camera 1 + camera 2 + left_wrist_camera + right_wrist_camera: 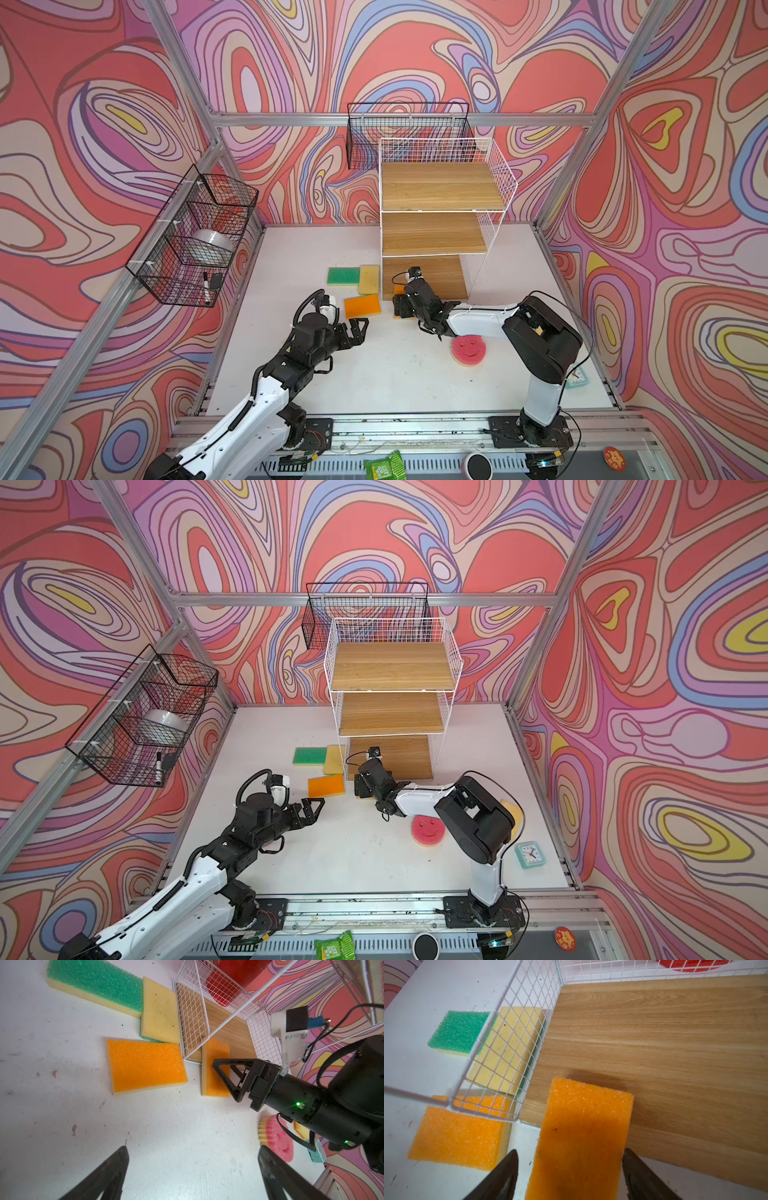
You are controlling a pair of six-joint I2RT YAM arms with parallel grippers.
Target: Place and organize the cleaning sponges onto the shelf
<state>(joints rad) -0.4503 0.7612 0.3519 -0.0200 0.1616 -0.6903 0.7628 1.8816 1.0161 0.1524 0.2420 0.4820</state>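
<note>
An orange sponge lies half on the shelf's bottom board and half on the table. My right gripper straddles it with its jaws open; a gap shows beside one finger. My left gripper hangs wide open over bare table, holding nothing. In front of it lie a second orange sponge, a yellow-side-up one and a green one, all left of the shelf. A pink smiley sponge sits under the right forearm. Another yellow sponge peeks out behind the right arm.
Two black wire baskets hang on the walls, one at the left and one behind the shelf. A teal clock stands at the right table edge. A green packet lies on the front rail.
</note>
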